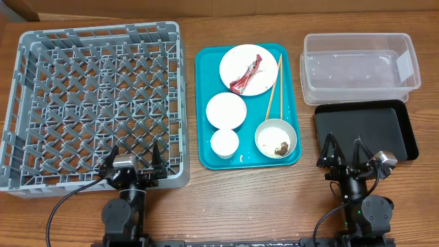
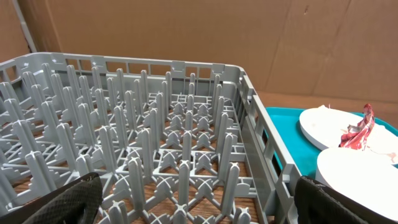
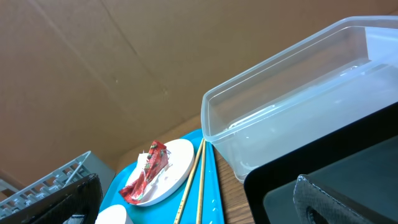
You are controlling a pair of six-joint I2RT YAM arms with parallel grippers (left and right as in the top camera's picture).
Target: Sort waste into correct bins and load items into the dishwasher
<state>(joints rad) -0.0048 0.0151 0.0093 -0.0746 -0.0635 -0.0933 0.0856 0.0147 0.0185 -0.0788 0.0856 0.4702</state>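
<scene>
A crumpled red-and-silver wrapper (image 1: 247, 73) lies on the large white plate (image 1: 248, 69) at the back of the teal tray (image 1: 203, 103). It also shows in the left wrist view (image 2: 357, 132) and the right wrist view (image 3: 147, 172). Wooden chopsticks (image 1: 274, 87) lie beside the plate. A small plate (image 1: 226, 110), a small cup (image 1: 224, 142) and a bowl (image 1: 276, 138) with a brown food lump (image 1: 280, 148) sit in front. The grey dish rack (image 1: 96, 103) stands at the left. My left gripper (image 1: 134, 159) is open over its front edge. My right gripper (image 1: 344, 152) is open at the black tray's (image 1: 365, 127) front left corner.
The clear plastic tub (image 1: 360, 67) stands behind the black tray at the right. A brown cardboard wall closes off the back of the table. Bare wooden table runs along the front edge between the two arms.
</scene>
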